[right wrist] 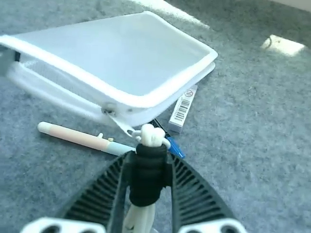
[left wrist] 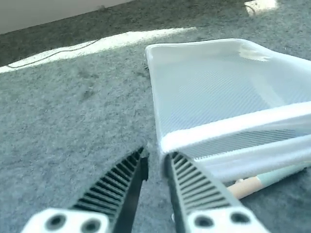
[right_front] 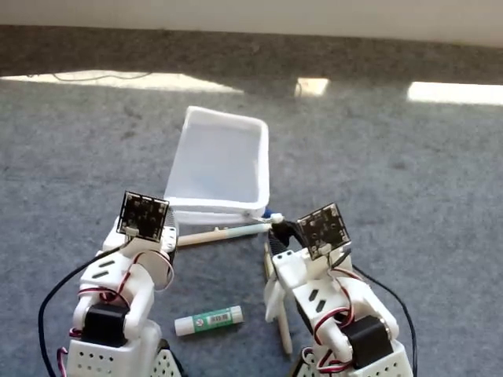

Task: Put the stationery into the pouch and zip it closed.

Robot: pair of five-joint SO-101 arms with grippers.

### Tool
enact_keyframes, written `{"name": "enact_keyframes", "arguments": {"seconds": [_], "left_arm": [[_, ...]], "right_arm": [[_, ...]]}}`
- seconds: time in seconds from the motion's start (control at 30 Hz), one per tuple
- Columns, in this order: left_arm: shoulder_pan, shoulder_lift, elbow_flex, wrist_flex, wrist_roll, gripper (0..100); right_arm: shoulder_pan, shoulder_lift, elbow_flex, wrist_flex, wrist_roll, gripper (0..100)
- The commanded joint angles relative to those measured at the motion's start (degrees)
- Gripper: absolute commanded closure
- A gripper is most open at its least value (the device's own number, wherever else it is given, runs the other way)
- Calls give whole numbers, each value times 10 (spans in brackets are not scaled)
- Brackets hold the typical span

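Two arms sitting at a white mesh pouch (right_front: pixel 220 161) that is lying open on grey carpet (right_front: pixel 409 204).
High view: a cream pen (right_front: pixel 224 233) is lying along the pouch's near edge, a round glue stick (right_front: pixel 208 320) is lying between the arm bases, and sun patches are glowing by the far wall. Left wrist view: the left gripper (left wrist: pixel 156 158) is keeping its ribbed fingers narrowly apart, gripping nothing, just off the pouch corner. Right wrist view: the right gripper (right wrist: pixel 148 160) is clamping the pouch's zipper pull, a white cord with a black sleeve. This view is also bringing out a barcoded box (right wrist: pixel 183 109) beside the pouch.
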Motion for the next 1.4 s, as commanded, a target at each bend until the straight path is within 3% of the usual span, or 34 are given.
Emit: {"name": "enact_keyframes", "arguments": {"seconds": [0.0, 0.07, 0.3, 0.57, 0.8, 0.93, 1.13, 1.37], "left_arm": [[-18, -7, -29, 1, 26, 800], [-20, -7, -30, 1, 58, 768], [-18, -3, -29, -1, 61, 761], [-16, -2, -7, -40, 62, 768], [-9, -2, 4, -61, 57, 894], [24, -2, 0, -59, 2, 965], [27, -2, -36, 3, -11, 994], [2, -2, -52, 20, -10, 994]], "right_arm": [[-4, -5, -51, 0, -4, 993], [-4, -5, -58, 0, -4, 993], [-6, -5, -86, 22, -4, 993], [-60, -5, -128, 58, -8, 993], [-58, -5, -128, 58, -8, 993], [-58, -5, -128, 56, -8, 993], [-58, -5, -129, 60, -8, 983], [-28, -5, -127, 60, -8, 767]]}}
